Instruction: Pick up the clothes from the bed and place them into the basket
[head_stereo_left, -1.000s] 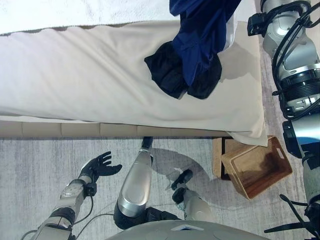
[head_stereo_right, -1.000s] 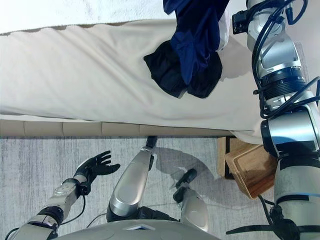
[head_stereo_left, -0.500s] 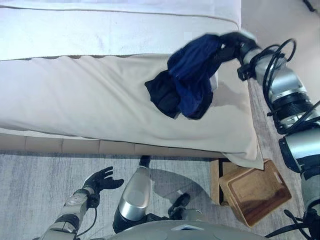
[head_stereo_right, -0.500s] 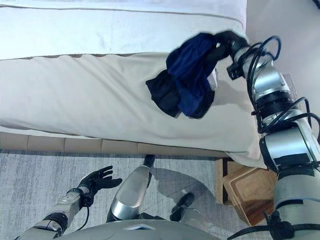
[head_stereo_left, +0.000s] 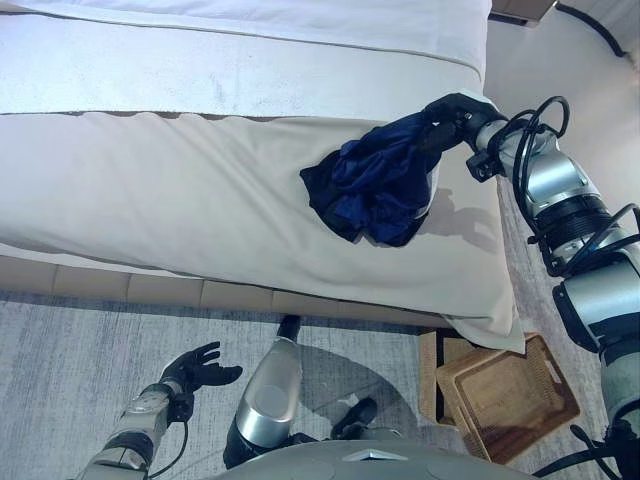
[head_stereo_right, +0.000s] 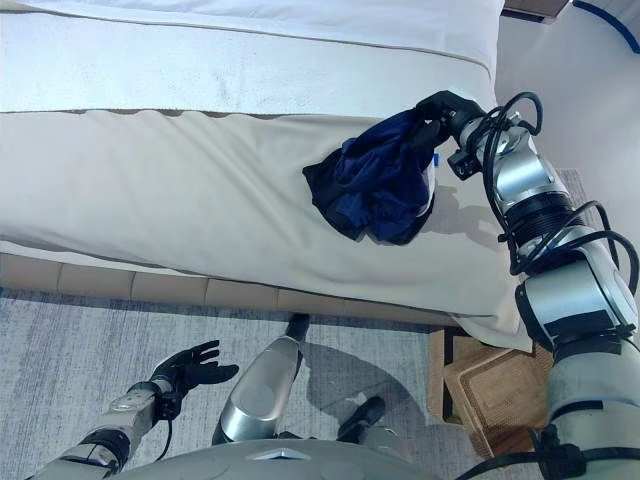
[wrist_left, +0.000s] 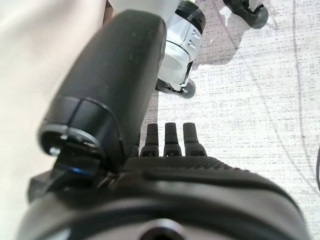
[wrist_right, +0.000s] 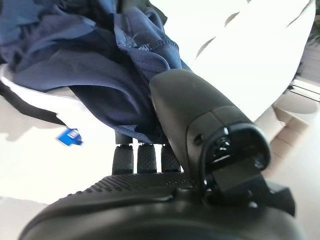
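A dark blue garment (head_stereo_left: 385, 175) lies bunched on the right part of the bed (head_stereo_left: 150, 190), over a black garment (head_stereo_left: 330, 195). My right hand (head_stereo_left: 455, 108) is at the pile's upper right corner, shut on the blue garment's edge; its wrist view shows the blue cloth (wrist_right: 100, 65) pinched between thumb and fingers. The wooden basket (head_stereo_left: 510, 395) stands on the floor by the bed's right corner, partly under the hanging sheet. My left hand (head_stereo_left: 200, 368) is open low at the left, above the rug.
The beige sheet's corner (head_stereo_left: 490, 320) hangs over the bed's front right edge above the basket. A white cover (head_stereo_left: 250, 50) spans the back of the bed. A grey rug (head_stereo_left: 80, 350) lies in front of the bed.
The camera has tilted, shifting the scene. My right hand has come down with the blue garment, which now rests bunched on the bed instead of hanging. The left hand stays open.
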